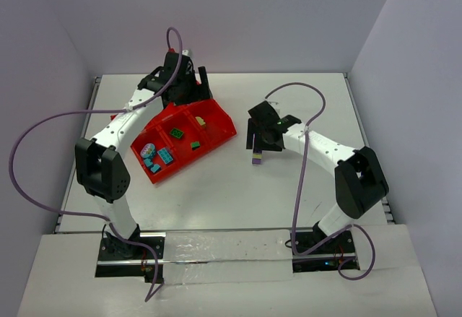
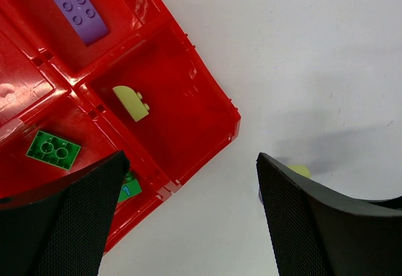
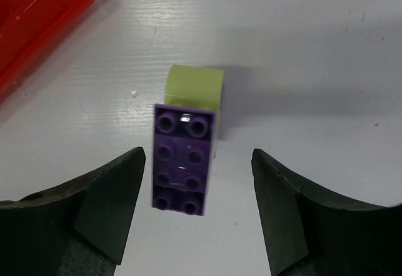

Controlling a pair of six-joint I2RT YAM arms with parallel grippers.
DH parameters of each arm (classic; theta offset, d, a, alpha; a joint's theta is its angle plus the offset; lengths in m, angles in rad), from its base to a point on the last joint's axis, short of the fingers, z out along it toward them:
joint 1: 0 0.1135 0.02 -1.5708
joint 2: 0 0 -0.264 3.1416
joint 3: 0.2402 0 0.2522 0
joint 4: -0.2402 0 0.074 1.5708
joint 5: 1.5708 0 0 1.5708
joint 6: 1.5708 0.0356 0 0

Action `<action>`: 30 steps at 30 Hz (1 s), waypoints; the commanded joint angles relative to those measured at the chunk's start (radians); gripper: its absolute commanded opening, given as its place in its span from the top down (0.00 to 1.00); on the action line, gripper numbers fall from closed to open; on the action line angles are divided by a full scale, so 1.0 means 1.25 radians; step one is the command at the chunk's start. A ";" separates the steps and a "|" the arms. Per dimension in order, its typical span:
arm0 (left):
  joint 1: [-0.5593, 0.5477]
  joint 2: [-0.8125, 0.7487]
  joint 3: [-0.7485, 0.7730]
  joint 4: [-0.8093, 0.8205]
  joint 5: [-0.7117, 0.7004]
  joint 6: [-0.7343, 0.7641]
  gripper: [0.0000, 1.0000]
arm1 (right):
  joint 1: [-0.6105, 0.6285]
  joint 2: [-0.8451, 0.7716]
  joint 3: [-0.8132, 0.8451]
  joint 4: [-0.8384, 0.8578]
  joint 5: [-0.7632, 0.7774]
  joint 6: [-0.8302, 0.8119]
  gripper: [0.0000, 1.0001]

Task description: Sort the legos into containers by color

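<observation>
A purple brick (image 3: 182, 160) lies on the white table, stuck to a yellow-green brick (image 3: 195, 87). My right gripper (image 3: 198, 155) is open and hangs over this clump (image 1: 257, 159), one finger on each side, apart from it. My left gripper (image 2: 192, 158) is open and empty above the far right corner of the red tray (image 2: 207, 144). In the tray's compartments lie a purple brick (image 2: 80, 13), a yellow-green brick (image 2: 132, 102), a green brick (image 2: 53, 150) and a green brick with a teal mark (image 2: 127, 188). The top view also shows teal bricks (image 1: 165, 155) in a near compartment.
The red tray (image 1: 216, 118) stands tilted at the left middle of the table, under the left arm (image 1: 115, 129). The right arm (image 1: 325, 147) reaches in from the right. Purple cables loop over both arms. Grey walls close in the table.
</observation>
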 commanded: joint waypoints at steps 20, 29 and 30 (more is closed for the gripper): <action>-0.311 0.107 0.112 -0.098 -0.082 0.008 0.01 | -0.364 -0.365 -0.088 -0.045 0.045 -0.043 0.10; -0.385 0.228 0.181 -0.148 -0.103 -0.028 0.01 | -0.387 -0.371 -0.092 -0.036 0.015 -0.043 0.10; -0.386 0.236 0.181 -0.149 -0.106 -0.031 0.01 | -0.386 -0.373 -0.095 -0.036 0.013 -0.042 0.10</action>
